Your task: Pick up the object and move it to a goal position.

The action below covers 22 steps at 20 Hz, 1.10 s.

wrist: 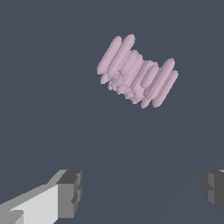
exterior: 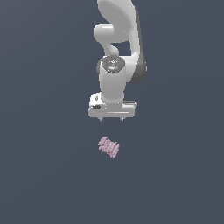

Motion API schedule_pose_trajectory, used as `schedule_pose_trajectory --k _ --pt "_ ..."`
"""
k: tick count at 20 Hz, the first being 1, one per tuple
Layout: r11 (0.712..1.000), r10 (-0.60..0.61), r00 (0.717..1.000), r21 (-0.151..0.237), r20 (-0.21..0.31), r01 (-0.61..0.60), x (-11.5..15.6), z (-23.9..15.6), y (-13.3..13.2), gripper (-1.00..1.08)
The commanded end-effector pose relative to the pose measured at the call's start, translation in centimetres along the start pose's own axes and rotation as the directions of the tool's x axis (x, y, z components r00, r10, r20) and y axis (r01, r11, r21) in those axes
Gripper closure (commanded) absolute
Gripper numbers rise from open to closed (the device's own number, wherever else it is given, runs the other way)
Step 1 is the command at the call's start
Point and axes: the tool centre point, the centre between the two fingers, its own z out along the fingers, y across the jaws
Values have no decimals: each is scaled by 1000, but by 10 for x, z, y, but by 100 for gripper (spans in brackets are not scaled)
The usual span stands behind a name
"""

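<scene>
- You have a flat dark grey-blue surface (exterior: 48, 175) filling both views; no edge or corner of it shows, so places below are given against the arm and the exterior view's sides.
- Your white Panda arm (exterior: 118, 48) comes down from the top of the exterior view, its upper links curving over a rounded wrist with a dark collar, and the hand points straight down at the surface.
- Your gripper (exterior: 111, 119) hangs above the surface with its flat white body level; only two short finger stubs show below it in the exterior view.
- In the wrist view you see the two fingertips (wrist: 70, 192) set far apart at opposite sides of the picture, with nothing between them: the pincer is spread wide and holds nothing.
- The object (exterior: 109, 147) is a small pale pink cluster of short parallel ridges, lying on the surface just below the gripper in the exterior view and clear of it.
- In the wrist view the object (wrist: 136, 72) lies tilted, its ridges running slantwise, well apart from both fingertips and not between them.
</scene>
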Motion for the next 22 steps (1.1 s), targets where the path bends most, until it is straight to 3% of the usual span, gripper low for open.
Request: schedule_pose_trajectory --k 1,10,22 --pt "1000 0 1000 0 0 0 0 0 0 -92" --pt "1000 4 1000 -25 -21 -5 2 -7 6 -92" --pt "998 -59 998 -26 -18 58 8 -5 6 -92"
